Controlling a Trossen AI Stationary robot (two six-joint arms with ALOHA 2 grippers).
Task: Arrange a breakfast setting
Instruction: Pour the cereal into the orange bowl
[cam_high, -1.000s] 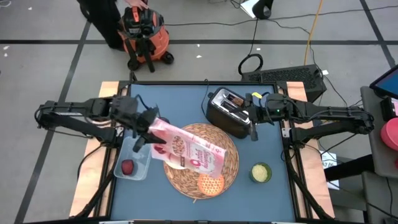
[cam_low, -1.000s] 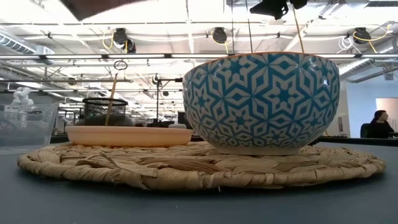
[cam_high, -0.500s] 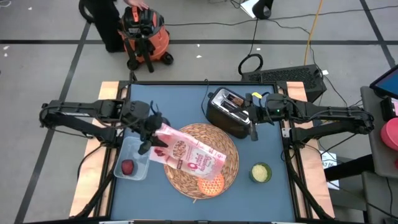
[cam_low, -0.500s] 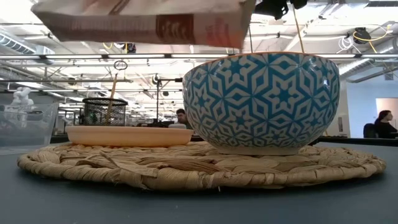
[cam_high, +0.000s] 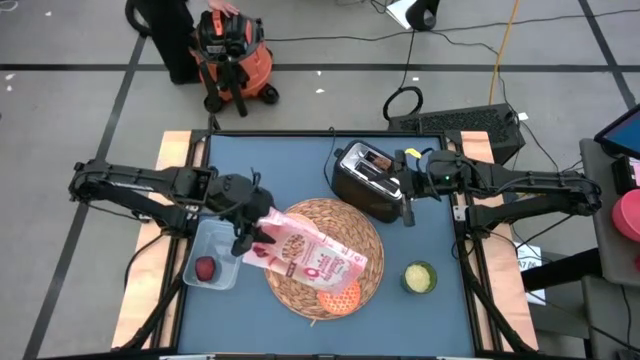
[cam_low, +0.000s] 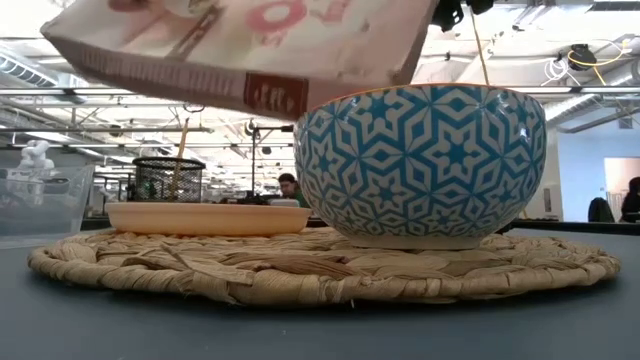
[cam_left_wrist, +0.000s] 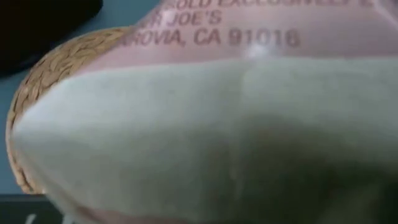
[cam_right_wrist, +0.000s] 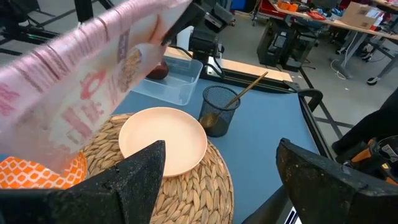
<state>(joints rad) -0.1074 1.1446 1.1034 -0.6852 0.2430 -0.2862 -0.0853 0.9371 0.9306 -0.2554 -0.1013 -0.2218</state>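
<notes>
The round woven straw placemat (cam_high: 325, 255) lies mid-table. Above it the pink-white cereal bag (cam_high: 305, 252) hangs tilted, clamped at its end by the left gripper (cam_high: 246, 226) – over the patterned bowl (cam_low: 425, 165) on the mat. The right gripper (cam_high: 404, 205) waits beside the mat, fingers spread – empty.

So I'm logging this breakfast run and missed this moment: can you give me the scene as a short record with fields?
left gripper: shut on the cereal bag, holding it tilted over the placemat
right gripper: open, empty, waiting by the toaster
bowl: blue-and-white patterned outside, on the placemat, under the bag
cream plate: on the placemat
red fruit: in the clear tub
mesh cup: on the table, holding a wooden utensil
</notes>
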